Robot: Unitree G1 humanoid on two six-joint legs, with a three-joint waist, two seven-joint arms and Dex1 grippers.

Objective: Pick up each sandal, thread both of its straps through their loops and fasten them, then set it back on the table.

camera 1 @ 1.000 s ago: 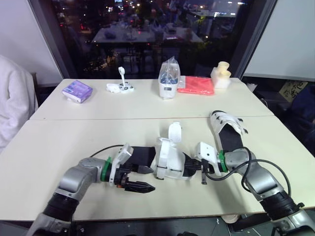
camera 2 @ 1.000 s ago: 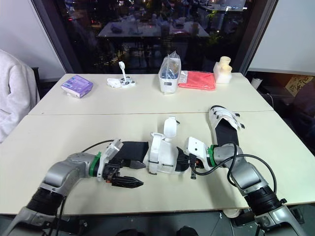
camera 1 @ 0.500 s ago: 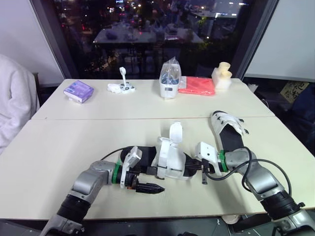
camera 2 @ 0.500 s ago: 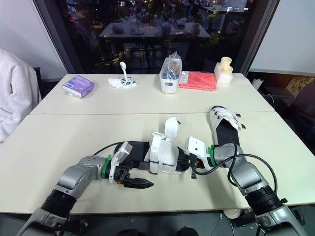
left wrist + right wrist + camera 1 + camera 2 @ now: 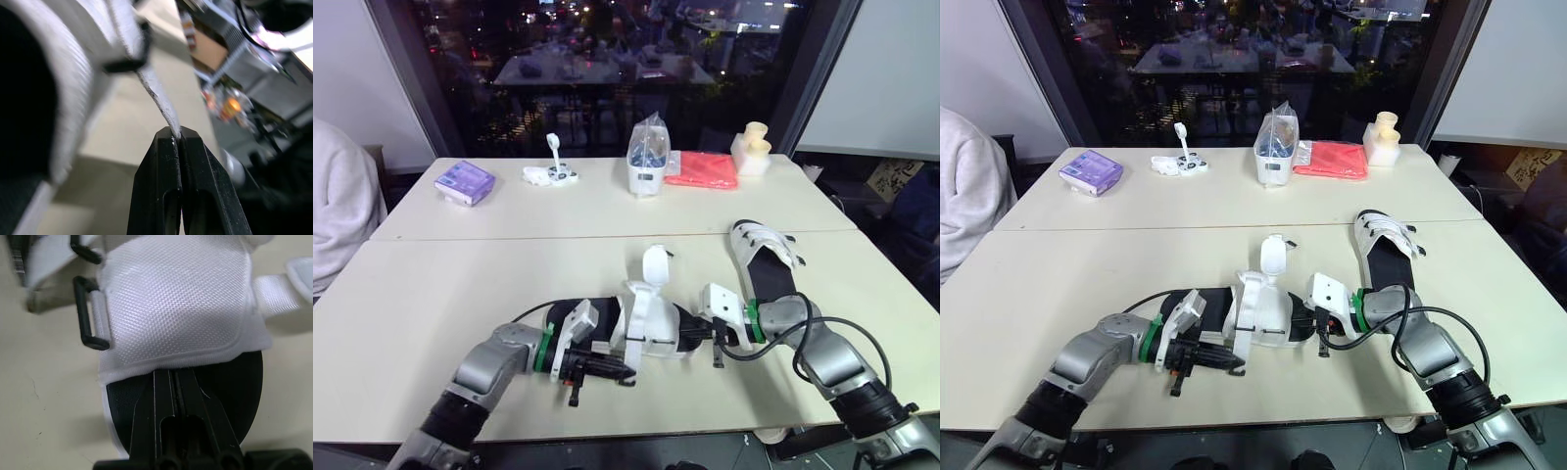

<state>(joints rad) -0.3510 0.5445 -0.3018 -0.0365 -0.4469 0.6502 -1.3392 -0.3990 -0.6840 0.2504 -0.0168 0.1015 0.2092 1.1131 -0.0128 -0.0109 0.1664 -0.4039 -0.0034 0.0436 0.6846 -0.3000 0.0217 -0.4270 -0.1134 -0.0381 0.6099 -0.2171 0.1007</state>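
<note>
Two sandals are on the worktop (image 5: 460, 284). One sandal (image 5: 766, 257) lies near the right edge, right beside the right arm. The other sandal (image 5: 651, 328) lies near the middle of the front edge. Its long side runs left to right between the two arms. The right end effector (image 5: 176, 379) is closed tight on the edge of the black sole, at that sandal's right end. The left end effector (image 5: 177, 136) is closed too, and it pinches the tip of a white strap (image 5: 157, 93). That strap seems to come out of a black loop (image 5: 124, 64) and runs straight to the pinch. I think the strap must next be pulled away from the loop, toward the front edge, and the left arm is the one to do it. Another strap flap (image 5: 652, 264) stands up, not fastened yet.
</note>
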